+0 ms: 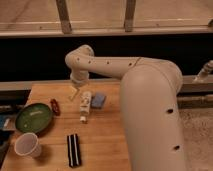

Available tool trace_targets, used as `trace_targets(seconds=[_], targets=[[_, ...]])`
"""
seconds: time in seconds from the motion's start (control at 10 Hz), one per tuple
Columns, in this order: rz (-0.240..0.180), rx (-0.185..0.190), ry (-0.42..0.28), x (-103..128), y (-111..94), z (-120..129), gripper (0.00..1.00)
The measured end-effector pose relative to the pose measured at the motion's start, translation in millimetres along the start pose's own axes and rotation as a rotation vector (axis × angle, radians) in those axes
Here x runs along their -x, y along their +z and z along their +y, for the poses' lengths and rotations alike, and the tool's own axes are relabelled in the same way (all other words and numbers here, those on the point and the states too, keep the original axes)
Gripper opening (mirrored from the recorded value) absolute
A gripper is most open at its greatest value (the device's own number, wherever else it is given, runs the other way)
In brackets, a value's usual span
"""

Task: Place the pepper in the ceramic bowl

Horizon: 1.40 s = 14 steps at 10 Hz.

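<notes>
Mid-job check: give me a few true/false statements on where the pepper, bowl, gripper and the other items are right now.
1. The pepper is inside the bowl. False: it lies on the table, just beside the bowl's right rim as seen in the view.
2. The gripper hangs over the table near the bottle's far end. True.
3. The gripper holds the pepper. False: the pepper lies on the table, apart from it.
4. The sponge lies beside the bottle, on the side away from the pepper. True.
5. The cup stands behind the bowl. False: it stands in front, nearer the camera.
</notes>
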Motion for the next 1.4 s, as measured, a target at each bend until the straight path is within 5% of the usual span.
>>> trace_targets(seconds=[0.5,0.6,0.8,1.4], targets=[[0.001,0.007,-0.002,2,7,-5,0.80],[-0.001,0.018,-0.026,18,18,-5,0.80],[-0.012,0.050,-0.060,47,37,-2,0.80],[-0.018,0.157,-0.125,77,90,7,0.80]])
